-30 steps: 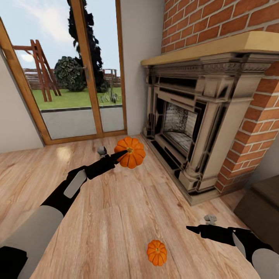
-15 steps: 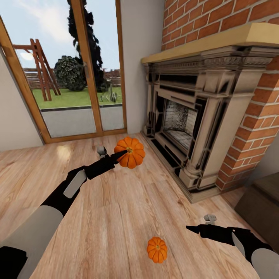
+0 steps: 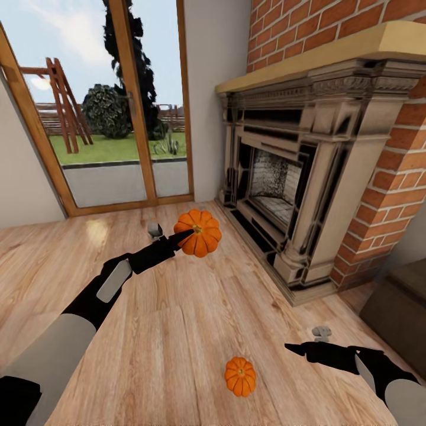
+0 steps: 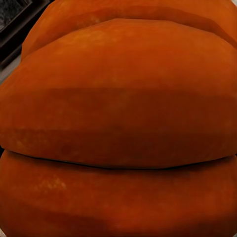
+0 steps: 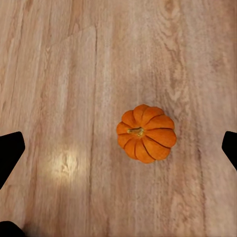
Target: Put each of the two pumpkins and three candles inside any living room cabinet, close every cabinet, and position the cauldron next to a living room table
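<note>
My left gripper (image 3: 187,235) is shut on an orange ribbed pumpkin (image 3: 199,232) and holds it above the wood floor in front of the fireplace. That pumpkin's skin (image 4: 118,118) sits right against the left wrist camera. A second, smaller-looking pumpkin (image 3: 240,376) lies on the floor boards, stem up. My right gripper (image 3: 291,348) hovers to its right, open and holding nothing. In the right wrist view this pumpkin (image 5: 146,133) lies below, between the spread fingertips of the right gripper (image 5: 121,147). The candles, cauldron and table are out of view.
A brick fireplace (image 3: 296,177) with a stone surround and a raised hearth step fills the right side. A low dark brown unit (image 3: 399,305), possibly a cabinet, shows its corner at the right edge. Glass patio doors (image 3: 112,118) close the far wall. Bare wood floor (image 3: 171,331) runs between.
The whole picture has shifted slightly, so the camera has moved. Both arms keep their pose, and the left gripper stays shut on its pumpkin.
</note>
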Controlling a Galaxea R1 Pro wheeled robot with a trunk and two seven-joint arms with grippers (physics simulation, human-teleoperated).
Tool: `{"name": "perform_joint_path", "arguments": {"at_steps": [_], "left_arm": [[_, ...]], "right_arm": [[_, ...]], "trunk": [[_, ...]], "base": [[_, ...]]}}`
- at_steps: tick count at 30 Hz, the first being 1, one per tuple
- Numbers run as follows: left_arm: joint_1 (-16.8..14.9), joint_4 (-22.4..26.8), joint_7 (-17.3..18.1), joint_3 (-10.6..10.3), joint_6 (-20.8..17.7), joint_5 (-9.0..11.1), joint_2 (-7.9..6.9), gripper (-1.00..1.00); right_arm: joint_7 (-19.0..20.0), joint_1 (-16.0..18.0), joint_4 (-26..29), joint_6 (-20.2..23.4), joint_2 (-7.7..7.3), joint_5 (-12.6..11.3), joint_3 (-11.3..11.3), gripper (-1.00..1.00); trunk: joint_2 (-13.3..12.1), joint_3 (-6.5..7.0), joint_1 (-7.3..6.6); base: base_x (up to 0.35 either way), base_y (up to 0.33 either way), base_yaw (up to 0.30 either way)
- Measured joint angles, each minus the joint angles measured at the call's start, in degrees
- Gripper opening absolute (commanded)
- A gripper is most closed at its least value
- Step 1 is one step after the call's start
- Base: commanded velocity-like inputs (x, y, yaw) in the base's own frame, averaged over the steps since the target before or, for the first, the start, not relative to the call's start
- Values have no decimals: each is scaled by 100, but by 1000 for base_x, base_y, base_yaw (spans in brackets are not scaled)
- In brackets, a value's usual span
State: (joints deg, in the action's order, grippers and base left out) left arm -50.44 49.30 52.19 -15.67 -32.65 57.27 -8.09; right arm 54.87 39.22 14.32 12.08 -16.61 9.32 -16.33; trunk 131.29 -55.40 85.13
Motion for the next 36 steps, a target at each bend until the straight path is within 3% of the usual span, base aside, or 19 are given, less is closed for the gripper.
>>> {"name": "perform_joint_path", "arguments": {"at_steps": [29, 36], "left_arm": [[0, -9, 0, -4, -1, 1, 8, -100], [0, -39, -7, -7, 6, -10, 17, -100]], "right_arm": [[6, 1, 2, -50, 26, 1, 17, 100], [6, 1, 1, -56, 30, 6, 17, 100]], "trunk": [[1163, -521, 637], [1203, -672, 671]], "base": [[0, 0, 0], [0, 0, 0]]}}
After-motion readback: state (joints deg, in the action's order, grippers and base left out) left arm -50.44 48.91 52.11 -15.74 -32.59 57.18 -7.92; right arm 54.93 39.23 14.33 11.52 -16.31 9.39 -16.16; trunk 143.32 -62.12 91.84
